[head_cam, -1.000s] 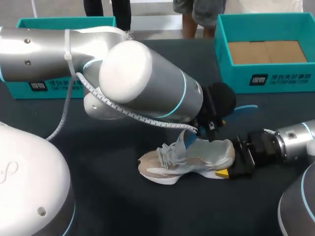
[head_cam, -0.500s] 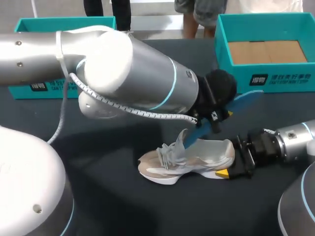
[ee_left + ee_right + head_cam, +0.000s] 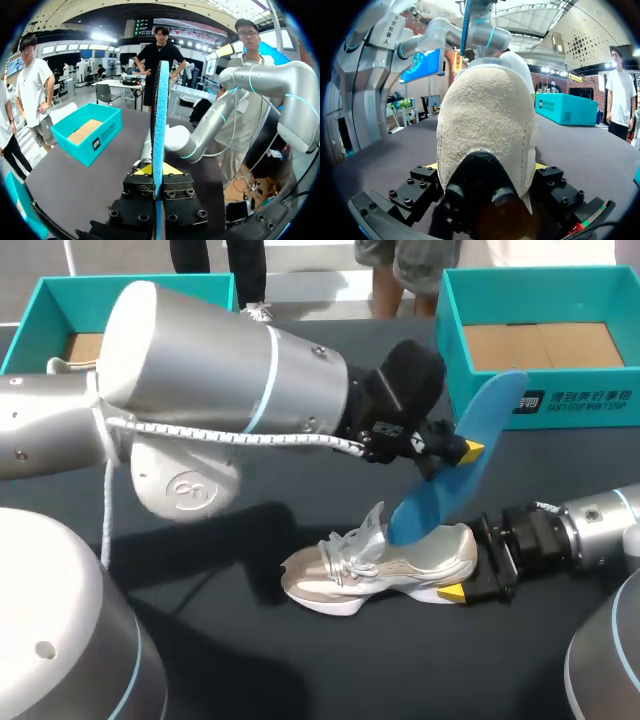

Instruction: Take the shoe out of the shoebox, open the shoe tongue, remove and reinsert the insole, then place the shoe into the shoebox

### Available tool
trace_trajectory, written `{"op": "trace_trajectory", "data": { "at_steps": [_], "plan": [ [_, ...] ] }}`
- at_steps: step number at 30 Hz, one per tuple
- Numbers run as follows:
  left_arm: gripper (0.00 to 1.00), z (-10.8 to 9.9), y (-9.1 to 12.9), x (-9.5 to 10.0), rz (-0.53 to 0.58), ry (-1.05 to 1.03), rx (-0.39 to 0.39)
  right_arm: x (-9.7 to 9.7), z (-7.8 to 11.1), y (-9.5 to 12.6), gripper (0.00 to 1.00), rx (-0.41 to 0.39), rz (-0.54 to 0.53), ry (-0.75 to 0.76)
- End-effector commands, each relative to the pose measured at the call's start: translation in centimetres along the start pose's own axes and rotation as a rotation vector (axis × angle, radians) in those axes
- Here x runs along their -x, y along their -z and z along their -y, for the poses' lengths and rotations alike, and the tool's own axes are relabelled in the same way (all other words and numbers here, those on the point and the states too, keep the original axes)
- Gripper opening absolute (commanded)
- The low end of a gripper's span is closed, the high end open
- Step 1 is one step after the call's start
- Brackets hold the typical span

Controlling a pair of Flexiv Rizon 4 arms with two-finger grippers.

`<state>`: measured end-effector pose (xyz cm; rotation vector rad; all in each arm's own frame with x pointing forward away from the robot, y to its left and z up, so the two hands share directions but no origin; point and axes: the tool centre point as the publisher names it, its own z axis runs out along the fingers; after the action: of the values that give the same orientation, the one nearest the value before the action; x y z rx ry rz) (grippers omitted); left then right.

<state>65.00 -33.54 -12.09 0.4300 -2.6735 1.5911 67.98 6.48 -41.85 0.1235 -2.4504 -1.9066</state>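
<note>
1. A dark matte table carries everything.
2. The thick silver left arm comes in from the left side and stretches across the middle of the table, above the shoe.
3. A teal cardboard shoebox with a plain brown floor stands open at the table's far right. A second teal box stands at the far left, partly hidden behind the left arm.
4. The silver right arm lies low over the table at the right side and points toward the shoe's heel.
5. The beige and pale grey lace-up shoe stands on its sole on the table, outside both boxes and well in front of the shoebox. Its toe points left, its heel points right, its tongue is lifted and its laces are loose.
6. The long, flat, bright blue foam insole slants up from the shoe's opening toward the shoebox. Its lower end meets the collar, and whether that tip sits inside cannot be told.
7. The left gripper is almost fully closed, with its fingers pinching the thin insole edge-on from both sides.
8. The right gripper stands fairly wide, with one finger pressed on each side of the shoe's heel, clamping it at table level.
</note>
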Motion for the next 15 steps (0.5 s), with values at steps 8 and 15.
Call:
{"op": "trace_trajectory", "data": {
  "at_steps": [8, 15],
  "plan": [
    [0.00, -1.39, 1.86, 0.48, -0.178, 0.004, -0.317, -0.07, 0.26, -0.33, 0.00, -0.004, 0.001, 0.000],
    [0.00, -1.35, 1.98, 0.30, -0.243, 0.034, -0.360, -0.07, 0.26, -0.33, 0.00, -0.004, 0.001, 0.000]
  ]
}}
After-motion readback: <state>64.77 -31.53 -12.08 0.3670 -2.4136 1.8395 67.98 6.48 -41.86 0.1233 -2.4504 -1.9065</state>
